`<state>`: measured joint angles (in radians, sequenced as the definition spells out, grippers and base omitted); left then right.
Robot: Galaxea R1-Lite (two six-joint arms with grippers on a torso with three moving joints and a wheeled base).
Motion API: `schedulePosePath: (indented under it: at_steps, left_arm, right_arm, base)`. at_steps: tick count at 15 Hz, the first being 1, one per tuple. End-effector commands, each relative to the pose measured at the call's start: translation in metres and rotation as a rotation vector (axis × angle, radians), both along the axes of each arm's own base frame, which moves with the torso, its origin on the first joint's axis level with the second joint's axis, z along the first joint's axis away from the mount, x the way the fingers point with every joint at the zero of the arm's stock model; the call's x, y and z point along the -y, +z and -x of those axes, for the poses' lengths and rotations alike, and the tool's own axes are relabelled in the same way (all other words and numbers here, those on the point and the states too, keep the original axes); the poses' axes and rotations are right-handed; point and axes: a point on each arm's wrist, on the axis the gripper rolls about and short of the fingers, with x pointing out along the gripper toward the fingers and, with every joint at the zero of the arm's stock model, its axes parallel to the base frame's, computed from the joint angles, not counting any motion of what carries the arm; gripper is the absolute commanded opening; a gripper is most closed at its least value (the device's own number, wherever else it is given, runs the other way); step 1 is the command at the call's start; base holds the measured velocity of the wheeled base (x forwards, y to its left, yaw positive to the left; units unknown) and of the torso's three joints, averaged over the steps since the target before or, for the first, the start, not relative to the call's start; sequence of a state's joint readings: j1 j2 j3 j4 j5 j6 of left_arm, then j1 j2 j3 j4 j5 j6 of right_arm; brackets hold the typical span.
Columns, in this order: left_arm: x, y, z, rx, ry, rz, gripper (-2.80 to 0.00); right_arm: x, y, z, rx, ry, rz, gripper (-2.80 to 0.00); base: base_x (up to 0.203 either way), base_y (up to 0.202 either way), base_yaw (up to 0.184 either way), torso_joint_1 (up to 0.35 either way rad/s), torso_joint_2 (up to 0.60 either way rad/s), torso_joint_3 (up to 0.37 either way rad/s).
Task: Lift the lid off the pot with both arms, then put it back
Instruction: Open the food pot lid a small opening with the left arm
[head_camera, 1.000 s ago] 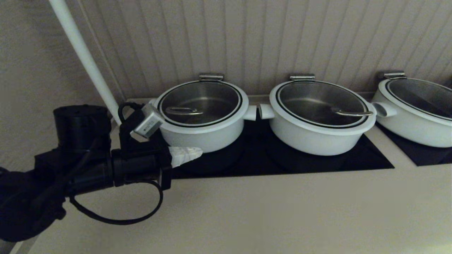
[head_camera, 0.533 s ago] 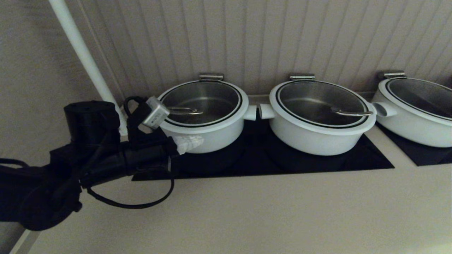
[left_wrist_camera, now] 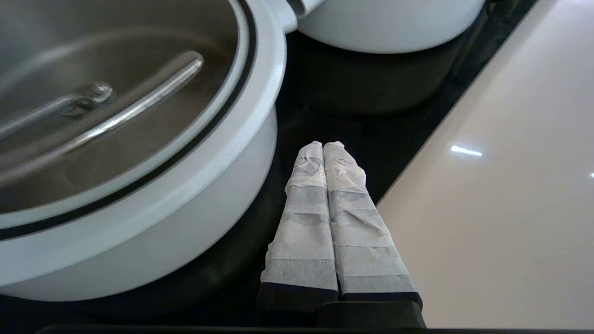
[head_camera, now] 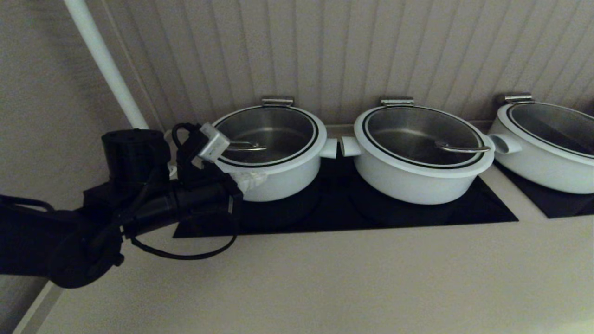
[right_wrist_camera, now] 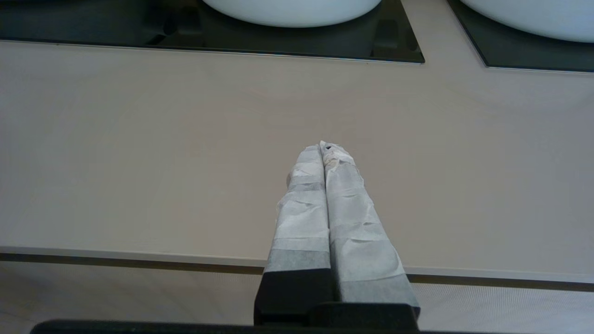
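The pot [head_camera: 278, 178], deep and white with a steel lining, stands at the left of the black cooktop. The glass lid [head_camera: 267, 132] rests on it, with its thin steel handle [head_camera: 243, 146]. My left gripper [head_camera: 256, 177] is shut and empty. It is level with the pot's front left wall and close beside it, below the rim. The left wrist view shows the shut left gripper [left_wrist_camera: 323, 146] beside the pot's wall [left_wrist_camera: 162, 232], with the lid [left_wrist_camera: 55, 60] and its handle [left_wrist_camera: 139, 104] above. My right gripper [right_wrist_camera: 323, 147] is shut and empty over the beige counter. It is out of the head view.
Two wider white pots with lids stand to the right [head_camera: 420, 176] and at the far right [head_camera: 538, 162]. The black cooktop [head_camera: 417, 213] is set in the beige counter [head_camera: 325, 278]. A white pole [head_camera: 104, 60] slants up behind my left arm. A ribbed wall is behind.
My left arm has moved away from me towards the pot. Its shut fingers went from in front of the pot to beside its front left wall.
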<state>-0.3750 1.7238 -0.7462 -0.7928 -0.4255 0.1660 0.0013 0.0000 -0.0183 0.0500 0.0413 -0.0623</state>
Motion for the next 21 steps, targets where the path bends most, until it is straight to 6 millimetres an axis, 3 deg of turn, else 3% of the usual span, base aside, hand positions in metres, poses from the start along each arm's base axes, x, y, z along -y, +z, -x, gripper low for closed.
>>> schedulePosePath:
  at_steps: [1, 8, 15, 21]
  left_arm:
    - [0.000, 0.000, -0.004, 0.005, 0.002, 0.000, -2.80]
    - [-0.014, -0.001, -0.012, 0.020, 0.051, -0.017, -2.80]
    - [-0.011, 0.015, -0.025, 0.081, 0.056, 0.006, -2.80]
    - [-0.011, 0.017, -0.030, 0.093, 0.099, 0.004, -2.80]
  right_arm:
    - [0.000, 0.000, 0.000, -0.002, 0.000, 0.001, -2.80]
    - [0.000, 0.000, 0.000, -0.002, 0.002, 0.001, -2.80]
    - [0.000, 0.000, 0.000, -0.002, 0.002, 0.001, -2.80]
    - [0.000, 0.000, 0.000, -0.002, 0.002, 0.001, -2.80]
  base:
    - [0.000, 0.000, 0.000, 0.000, 0.00, 0.000]
    - [0.000, 0.000, 0.000, 0.000, 0.00, 0.000]
    - [0.000, 0.000, 0.000, 0.000, 0.00, 0.000]
    - [0.000, 0.000, 0.000, 0.000, 0.00, 0.000]
